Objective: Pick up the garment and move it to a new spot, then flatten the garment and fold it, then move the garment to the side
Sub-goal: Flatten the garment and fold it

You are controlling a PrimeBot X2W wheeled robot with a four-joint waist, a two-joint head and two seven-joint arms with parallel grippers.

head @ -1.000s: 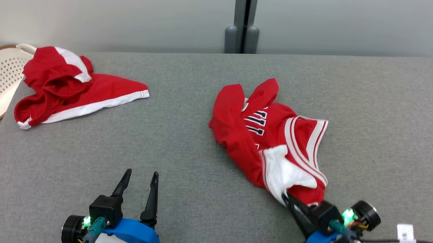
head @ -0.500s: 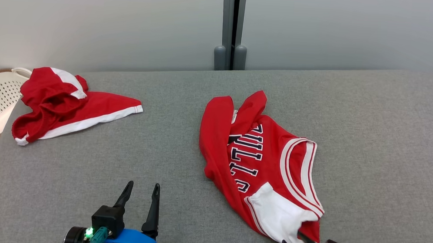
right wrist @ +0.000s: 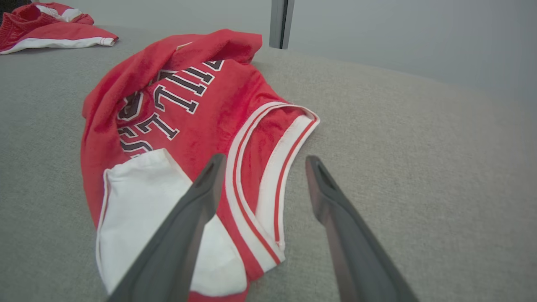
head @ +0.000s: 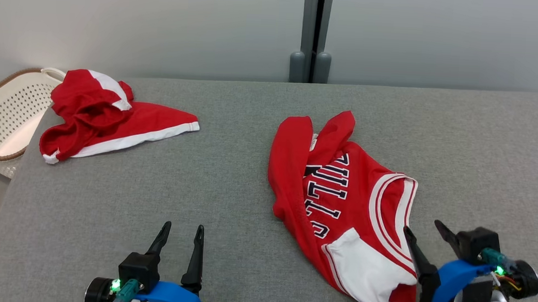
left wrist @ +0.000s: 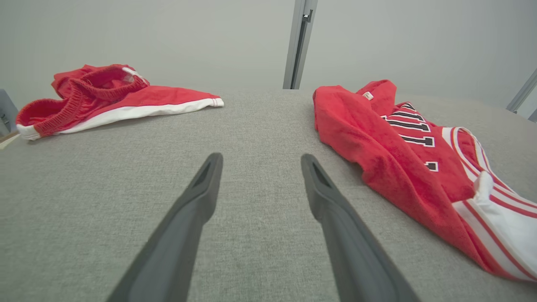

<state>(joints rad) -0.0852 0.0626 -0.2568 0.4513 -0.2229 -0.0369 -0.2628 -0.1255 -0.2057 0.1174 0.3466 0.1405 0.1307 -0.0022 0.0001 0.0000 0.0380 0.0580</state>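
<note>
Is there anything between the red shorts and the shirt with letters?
No, just bare grey tabletop between the shorts and the shirt, as the head view shows.

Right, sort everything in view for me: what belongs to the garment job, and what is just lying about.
Job in hand:
- red jersey with dark lettering, crumpled at middle right
- grey table it lies on

Just lying about:
- red shorts with white trim, far left
- white perforated basket past the table's left edge
- grey post behind the table

Left hand (head: 184,225) and right hand (head: 421,225) both hover, spread wide.
</note>
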